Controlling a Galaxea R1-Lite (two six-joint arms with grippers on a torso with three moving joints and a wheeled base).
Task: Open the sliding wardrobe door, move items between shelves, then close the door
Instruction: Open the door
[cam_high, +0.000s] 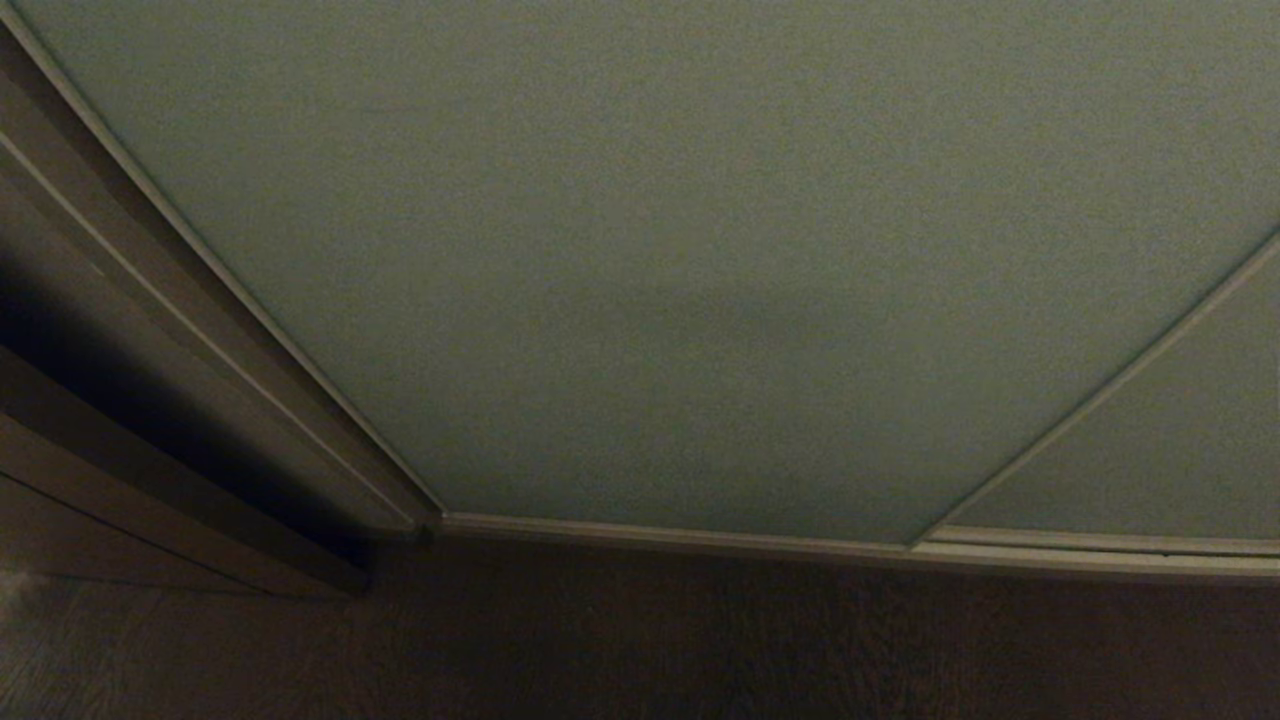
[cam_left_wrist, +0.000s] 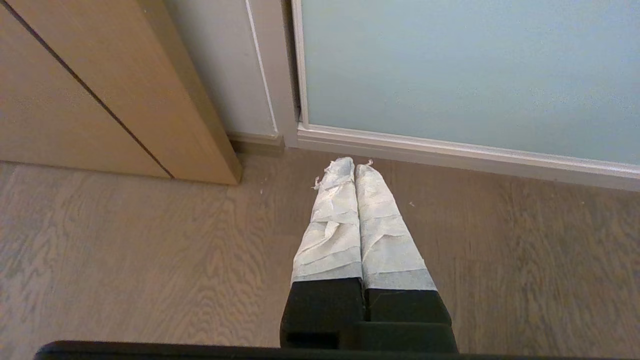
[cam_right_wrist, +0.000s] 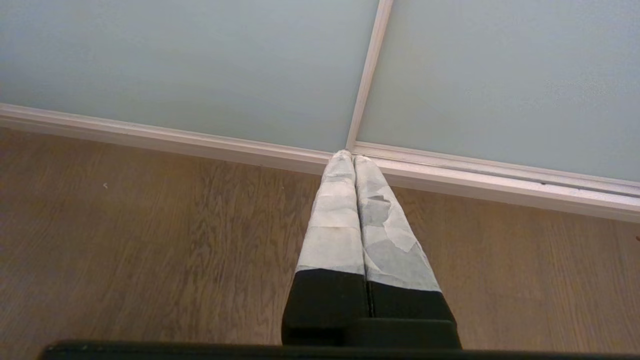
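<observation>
Wood-grain floor (cam_high: 640, 650) nearest, dark in the head view. Beyond it, sliding wardrobe door (cam_high: 660, 250): pale grey-green panel, upright, long axis vertical, face toward the robot, fully across the opening, bottom edge on the floor rail (cam_high: 680, 540). Slim silvery frame (cam_right_wrist: 367, 75) marking the seam with a second panel (cam_high: 1160, 450) to the right. Tan wooden cabinet (cam_left_wrist: 100, 90) at the left, beside a white wall strip (cam_left_wrist: 225, 65). Left tool (cam_left_wrist: 354, 165) hanging low above the floor, near the door's left corner, taped fingers pressed together, holding nothing. Right tool (cam_right_wrist: 353, 156) likewise, fingers pressed together, tips pointing at the seam, apart from the rail.
</observation>
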